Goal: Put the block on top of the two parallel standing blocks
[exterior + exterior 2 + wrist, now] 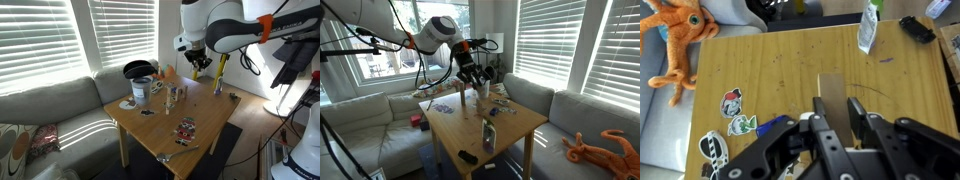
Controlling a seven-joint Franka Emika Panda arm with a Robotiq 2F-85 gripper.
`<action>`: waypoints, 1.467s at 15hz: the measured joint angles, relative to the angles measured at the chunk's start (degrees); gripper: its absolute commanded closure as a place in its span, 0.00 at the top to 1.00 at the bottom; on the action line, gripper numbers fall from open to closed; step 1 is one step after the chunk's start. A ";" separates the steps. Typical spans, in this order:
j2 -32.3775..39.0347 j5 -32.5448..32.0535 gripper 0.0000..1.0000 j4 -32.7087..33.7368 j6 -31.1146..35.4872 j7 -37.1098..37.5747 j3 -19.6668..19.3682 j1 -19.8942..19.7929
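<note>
Your gripper (200,64) hangs over the table (200,125), a pale tan block (830,86) at its tips.
The white mug (141,90) and black bowl (137,69) hide their contents; the two standing blocks (176,93), pale and upright, are just beside the mug; jaws narrow, and you cannot tell if they grasp the block.

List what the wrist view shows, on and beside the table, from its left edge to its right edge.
Orange octopus toy → cartoon stickers → pale wooden block → white-and-green bottle-like thing → small black object.

Likely a home living room, grey sofa (60,100), slatted window blinds (40,40), small wooden table (790,60), orange plush octopus (675,30)
</note>
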 measured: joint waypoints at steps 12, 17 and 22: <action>6.39 -1.69 0.07 3.50 -3.88 2.77 1.21 0.26; 13.43 -5.57 0.07 11.72 -12.35 4.05 2.47 1.70; 18.74 -6.07 0.29 17.41 -19.75 9.99 4.21 4.70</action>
